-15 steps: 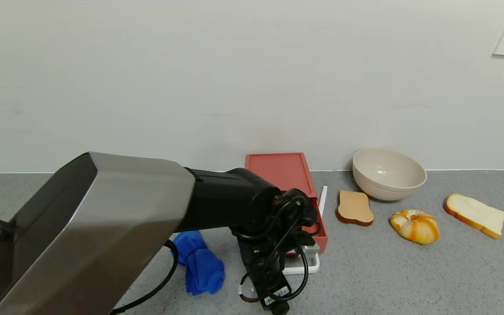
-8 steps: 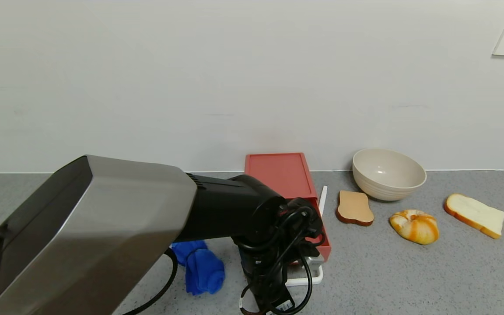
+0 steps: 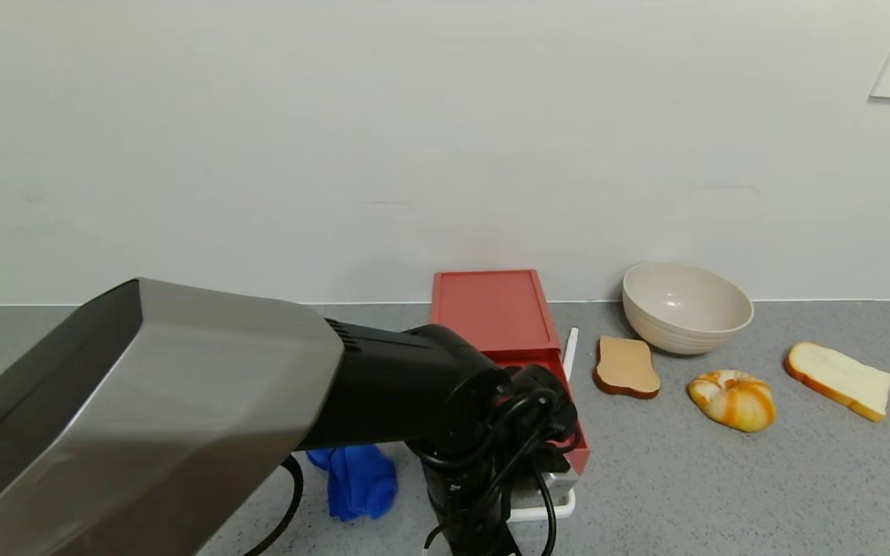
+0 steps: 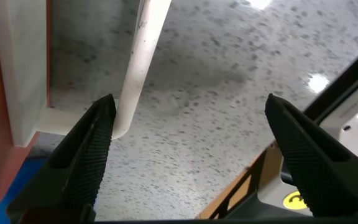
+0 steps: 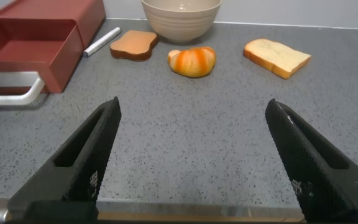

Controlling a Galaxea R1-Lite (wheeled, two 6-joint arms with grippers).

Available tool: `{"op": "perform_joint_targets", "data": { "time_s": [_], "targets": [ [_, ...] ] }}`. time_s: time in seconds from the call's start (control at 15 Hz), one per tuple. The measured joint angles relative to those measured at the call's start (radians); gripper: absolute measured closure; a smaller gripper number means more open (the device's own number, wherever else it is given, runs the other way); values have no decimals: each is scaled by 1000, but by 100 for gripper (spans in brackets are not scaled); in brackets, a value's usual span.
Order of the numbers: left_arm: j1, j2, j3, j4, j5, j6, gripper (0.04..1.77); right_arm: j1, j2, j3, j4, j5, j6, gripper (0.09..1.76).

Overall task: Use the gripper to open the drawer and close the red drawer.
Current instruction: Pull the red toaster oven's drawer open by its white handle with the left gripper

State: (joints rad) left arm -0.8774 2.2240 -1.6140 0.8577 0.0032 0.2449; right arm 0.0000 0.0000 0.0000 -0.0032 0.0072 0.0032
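Observation:
The salmon-red drawer box (image 3: 494, 307) stands by the wall. Its red tray (image 3: 573, 442) is slid partly out toward the table front, with the white loop handle (image 3: 549, 510) at its end. My left arm's wrist (image 3: 491, 432) hangs over the tray front and hides most of it. In the left wrist view my left gripper (image 4: 188, 115) is open; one finger (image 4: 89, 152) lies against a corner of the white handle (image 4: 138, 68), and the other is well clear of it. My right gripper (image 5: 191, 109) is open and empty, raised near the table's front edge, with the open tray (image 5: 33, 40) ahead of it.
A blue cloth (image 3: 358, 479) lies left of the tray. A white pen (image 3: 570, 351) lies beside the box. To the right are a beige bowl (image 3: 684, 305), a brown toast slice (image 3: 626, 367), a croissant (image 3: 732, 398) and a white bread slice (image 3: 839, 378).
My left arm has drawn back toward the table front. The red tray and its white handle have slid further out of the box with it.

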Motion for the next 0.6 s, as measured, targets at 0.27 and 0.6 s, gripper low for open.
{"op": "perform_joint_targets", "data": {
  "time_s": [0.27, 0.6],
  "targets": [
    [-18, -22, 29, -2, -1, -3, 9, 0, 0, 0, 0, 0, 0, 14],
    [-32, -37, 53, -3, -5, -3, 9, 0, 0, 0, 0, 0, 1, 14]
  ]
}}
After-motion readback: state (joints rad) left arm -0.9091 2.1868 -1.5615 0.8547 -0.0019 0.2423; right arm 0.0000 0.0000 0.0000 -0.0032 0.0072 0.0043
